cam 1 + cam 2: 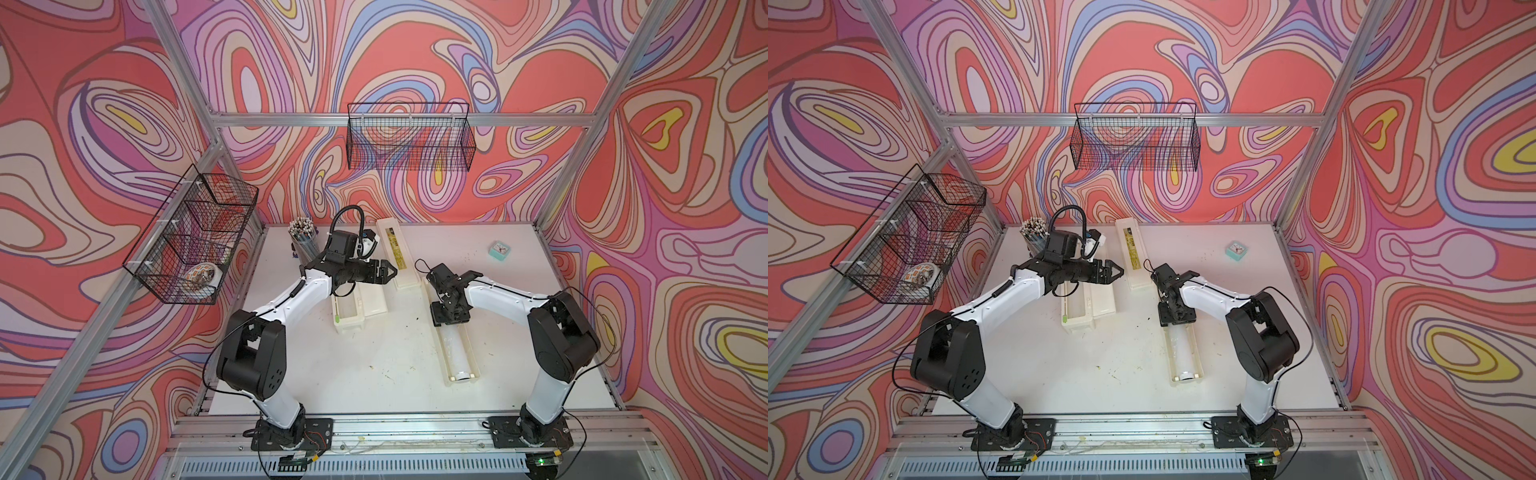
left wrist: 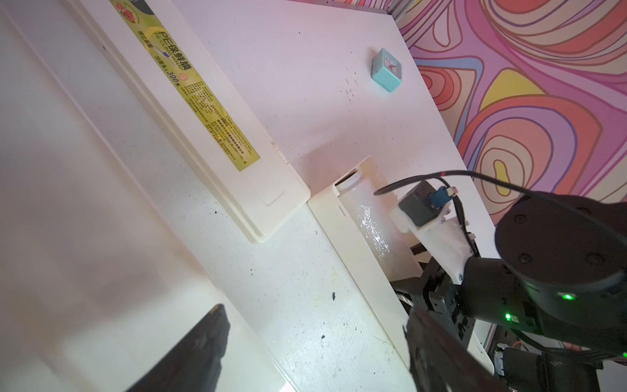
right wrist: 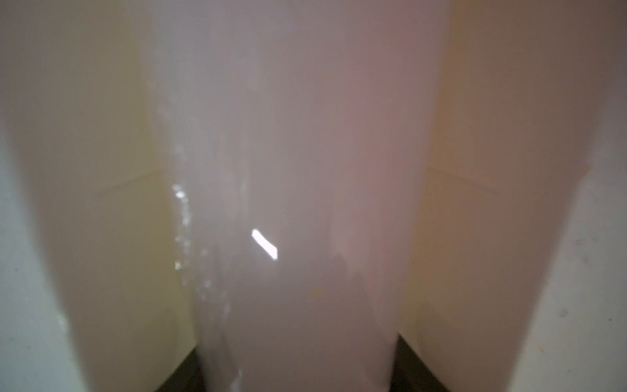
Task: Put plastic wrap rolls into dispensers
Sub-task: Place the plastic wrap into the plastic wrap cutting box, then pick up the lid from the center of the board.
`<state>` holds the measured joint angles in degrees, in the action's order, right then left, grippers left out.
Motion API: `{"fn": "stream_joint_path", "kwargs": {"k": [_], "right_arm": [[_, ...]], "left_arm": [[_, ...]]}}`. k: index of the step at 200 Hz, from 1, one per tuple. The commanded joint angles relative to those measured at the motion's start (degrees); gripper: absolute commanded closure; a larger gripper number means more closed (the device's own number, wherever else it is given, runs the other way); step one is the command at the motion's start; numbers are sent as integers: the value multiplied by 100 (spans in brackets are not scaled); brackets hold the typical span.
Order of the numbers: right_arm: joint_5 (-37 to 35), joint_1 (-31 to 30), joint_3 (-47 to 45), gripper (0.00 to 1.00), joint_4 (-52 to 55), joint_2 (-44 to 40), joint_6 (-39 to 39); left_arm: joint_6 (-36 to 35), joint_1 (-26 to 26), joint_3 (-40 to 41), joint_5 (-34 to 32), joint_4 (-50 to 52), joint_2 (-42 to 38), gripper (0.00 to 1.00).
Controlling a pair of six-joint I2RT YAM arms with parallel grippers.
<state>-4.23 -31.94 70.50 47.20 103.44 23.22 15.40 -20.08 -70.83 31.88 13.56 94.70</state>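
On the left wall hangs a black wire basket [image 1: 191, 245] with a patterned bowl [image 1: 201, 278] in it. A second mesh basket [image 1: 409, 137] hangs on the far wall, which makes two in all. At the far left of the white table [image 1: 374, 374] stands one cup of pencils [image 1: 304, 243], just behind the left arm's wrist. The left gripper [image 1: 390, 272] hovers with its jaws spread and nothing between them. It reaches across the far part of the left dispenser [image 1: 349, 325], whose tray lies open with its lid [image 1: 374, 301] folded out to the right. Just right of that gripper's tips lies a long cream labelled part [image 1: 395, 253] with a yellow strip; I cannot tell whether it is a lid or a closed box. Right of centre the right dispenser [image 1: 465, 380] lies open, and the one plastic wrap roll [image 1: 457, 351] in view lies lengthwise inside it. The right gripper [image 1: 451, 320] points down over the roll's far half and hides that stretch. In the right wrist view its dark fingers [image 3: 415, 370] sit on either side of the roll, too blurred to tell whether they press it. One small teal clock [image 1: 500, 250] sits far right, well apart.
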Motion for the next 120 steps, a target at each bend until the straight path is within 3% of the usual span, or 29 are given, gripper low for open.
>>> {"fn": "stream_joint_path", "kwargs": {"k": [1, 8, 18, 62, 120], "right_arm": [[-269, -14, 322, 19, 4, -367, 36], [-294, -14, 463, 17, 99, -377, 12], [-384, -14, 706, 2, 223, -393, -19], [-361, -14, 1332, 2, -600, -229, -83], [-719, -66, 3597, 2, -1109, 2084, -74]], "left_arm": [[-147, 56, -53, -34, 120, -100, 17], [-152, 65, -62, -45, 117, -108, 17], [-159, 76, -71, -76, 117, -116, 17], [-160, 171, -219, -265, 341, -168, 16], [-226, 371, -367, -366, 488, -205, 16]]}}
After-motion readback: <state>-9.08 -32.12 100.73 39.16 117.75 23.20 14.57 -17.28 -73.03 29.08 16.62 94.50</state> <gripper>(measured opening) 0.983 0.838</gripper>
